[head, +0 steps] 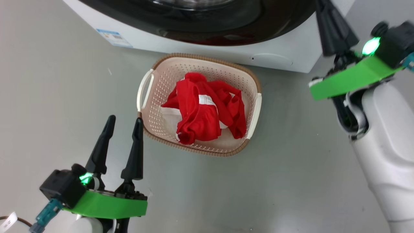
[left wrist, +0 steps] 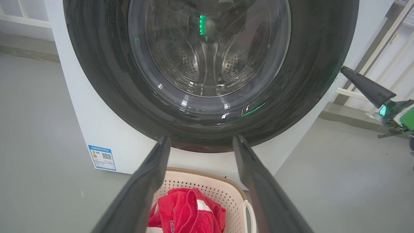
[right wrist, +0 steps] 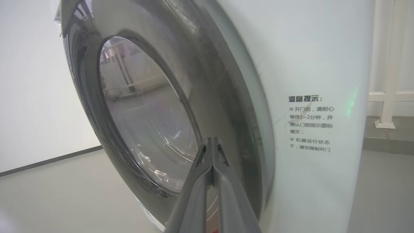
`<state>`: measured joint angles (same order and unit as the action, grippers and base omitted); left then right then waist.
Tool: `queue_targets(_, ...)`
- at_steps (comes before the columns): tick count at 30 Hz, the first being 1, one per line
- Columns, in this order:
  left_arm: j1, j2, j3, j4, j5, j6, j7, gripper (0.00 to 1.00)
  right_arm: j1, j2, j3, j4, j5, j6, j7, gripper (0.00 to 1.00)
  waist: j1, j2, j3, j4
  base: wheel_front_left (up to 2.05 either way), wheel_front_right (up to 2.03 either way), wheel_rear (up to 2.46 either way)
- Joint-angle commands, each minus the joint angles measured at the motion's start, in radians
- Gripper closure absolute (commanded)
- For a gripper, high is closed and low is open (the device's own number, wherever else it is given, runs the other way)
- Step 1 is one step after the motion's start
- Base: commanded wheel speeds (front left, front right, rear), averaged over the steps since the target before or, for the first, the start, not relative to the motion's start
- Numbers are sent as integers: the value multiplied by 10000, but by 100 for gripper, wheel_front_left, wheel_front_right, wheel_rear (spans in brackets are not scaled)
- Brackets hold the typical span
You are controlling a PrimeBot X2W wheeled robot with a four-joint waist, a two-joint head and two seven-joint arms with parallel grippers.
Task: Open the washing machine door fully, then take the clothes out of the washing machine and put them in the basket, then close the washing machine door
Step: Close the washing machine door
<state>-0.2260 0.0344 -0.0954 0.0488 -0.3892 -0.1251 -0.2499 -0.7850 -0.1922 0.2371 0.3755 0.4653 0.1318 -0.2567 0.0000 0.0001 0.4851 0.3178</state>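
Observation:
The clothes (head: 200, 110), bright red with white parts, lie bunched inside the basket (head: 255, 106) on the floor in front of the washing machine (head: 284, 58). The washing machine door (left wrist: 97, 64) lies flat against the machine's front, with the steel drum visible through its glass. My left gripper (head: 125, 119) hovers open and empty just left of the basket; its wrist view looks over the clothes (left wrist: 184, 210) toward the door. My right gripper (right wrist: 212, 139) is shut on nothing, its tips close to the door's black rim (right wrist: 245, 155) at the machine's right side.
Grey floor surrounds the basket on all sides but the one by the machine. A blue sticker (left wrist: 102, 157) marks the machine's lower left front. White railing posts (right wrist: 391, 81) stand to the right of the machine. Printed text (right wrist: 309, 124) sits on its front panel.

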Motion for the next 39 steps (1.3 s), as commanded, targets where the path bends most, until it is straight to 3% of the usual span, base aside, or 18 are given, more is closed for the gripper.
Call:
queue_targets(1, 173, 158, 368, -150, 115, -56, -118, 0, 415, 188, 189, -228, 49, -11, -51, 60, 0, -1, -293, -137, 0, 0, 0)
queue_targets(2, 212, 158, 380, -122, 178, -56, -118, 0, 579, 194, 230, -223, 62, -11, -51, 52, 0, -1, -401, -174, 0, 0, 0)
queue_targets(3, 259, 158, 400, -89, 238, -56, -118, 0, 756, 199, 254, -229, 75, -11, -51, 26, 0, -1, -515, -217, 0, 0, 0)
queue_targets(4, 304, 158, 429, -58, 289, -56, -118, 0, 933, 199, 276, -235, 82, -11, -51, 7, 0, -1, -623, -263, 0, 0, 0)
queue_targets(5, 346, 158, 456, -40, 345, -56, -118, 0, 1109, 199, 293, -244, 91, -11, -51, 0, 0, -1, -732, -311, 0, 0, 0)
queue_targets(26, 1644, 341, 901, 815, 1007, -56, -118, 0, 4651, 276, -17, -549, 373, -11, -51, 0, 0, -1, -2975, -1954, 0, 0, 0)
queue_targets(39, 2164, 547, 1242, 843, 1013, -56, -118, 0, 6026, 119, -466, -598, 288, -11, -51, 0, 0, -1, -3578, -2784, 0, 0, 0)
